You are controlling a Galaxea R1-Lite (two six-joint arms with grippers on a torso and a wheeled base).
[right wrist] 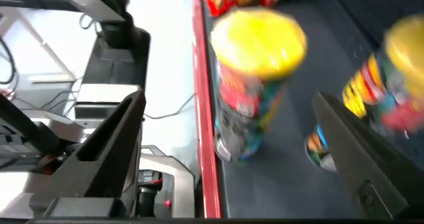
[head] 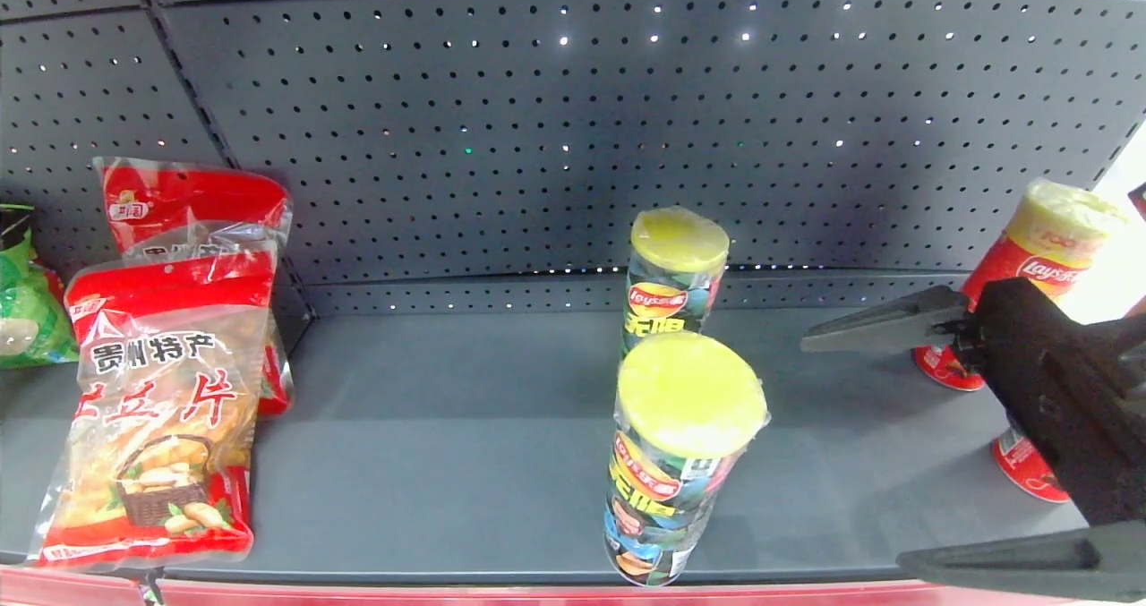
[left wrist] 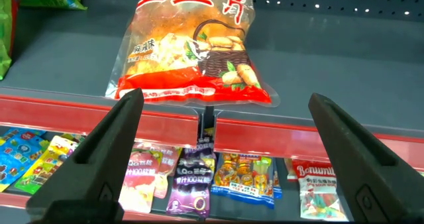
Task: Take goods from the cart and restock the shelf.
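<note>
on the grey metal shelf, a tall dark-printed chip canister with a yellow plastic lid stands upright near the front lip, its twin canister upright behind it, near the perforated back panel. the right gripper hangs just beside the front canister, jaws wide apart and holding nothing; a red cylindrical chip can stands behind its arm. the left gripper sits in front of the red shelf edge strip, also spread wide and empty, facing a flat red plastic bag of potato crisps. we judge the placing step done for this canister, with a fresh trip to the cart due. that calls for us to draw the right arm clear of the front canister, which looks close enough to the lip to topple off, then turn to the cart for another item
</note>
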